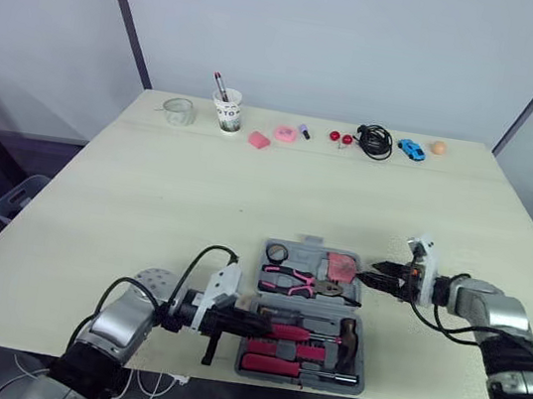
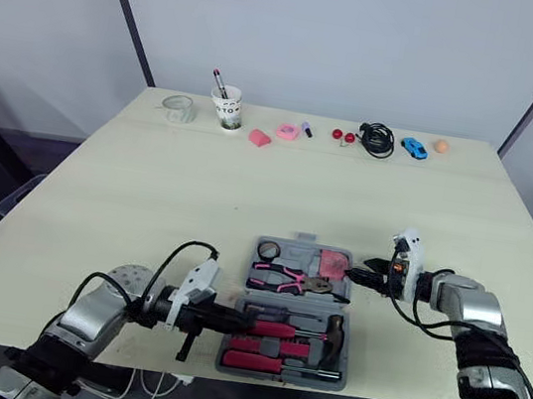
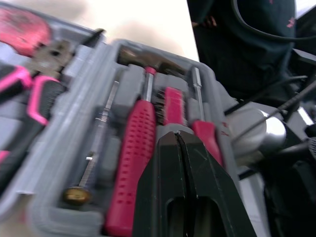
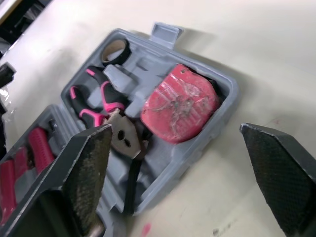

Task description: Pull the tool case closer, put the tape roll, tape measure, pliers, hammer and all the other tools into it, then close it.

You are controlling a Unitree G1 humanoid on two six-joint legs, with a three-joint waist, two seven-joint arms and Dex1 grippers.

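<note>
Tool case point(image 1: 314, 246): lying open at the middle of the desk's point(image 1: 248, 187) front edge.
Rear half: tape roll point(image 1: 277, 252), pliers point(image 1: 296, 283), tape measure point(image 1: 342, 266).
Front half: hammer point(image 1: 311, 335), red-handled driver, dark screwdriver.
Left gripper point(image 3: 178, 140): fingers pressed together with nothing between them, over the front half's left side; contact with the handles is possible but unclear.
Right gripper point(image 1: 374, 274): fingers spread wide, empty, just beside the case's right wall by the tape measure.

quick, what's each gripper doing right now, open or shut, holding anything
Left gripper: closed, holding nothing.
Right gripper: open, empty, beside the tool case.
</note>
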